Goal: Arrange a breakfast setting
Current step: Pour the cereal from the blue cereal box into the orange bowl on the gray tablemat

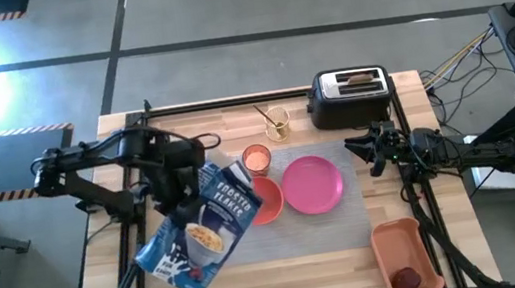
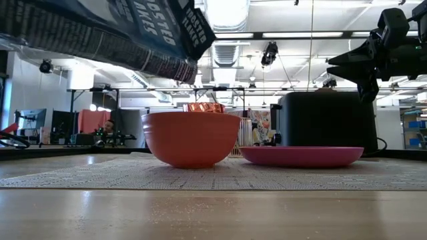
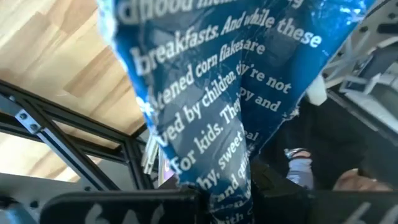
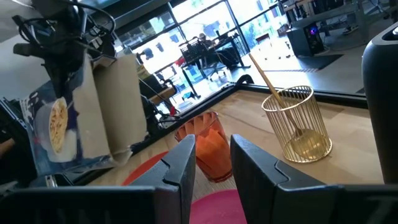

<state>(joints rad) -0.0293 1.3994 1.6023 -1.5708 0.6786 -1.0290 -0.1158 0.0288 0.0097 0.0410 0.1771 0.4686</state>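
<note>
bowl (image 1: pixel 268 203) just left of plate (image 1: pixel 313 184), cup (image 1: pixel 257 158) behind, toaster (image 1: pixel 350 97) beyond

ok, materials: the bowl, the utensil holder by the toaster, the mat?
Bowl: looks like matte plastic, an even orange-red with soft sheen; could be melamine.
Utensil holder: thin gold wire, likely metal, shiny and see-through.
Mat: woven texture, grey, probably vinyl or fabric; can't tell which.

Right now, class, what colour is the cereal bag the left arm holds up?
Blue with white lettering: the cereal bag shows best in the high view.
</note>
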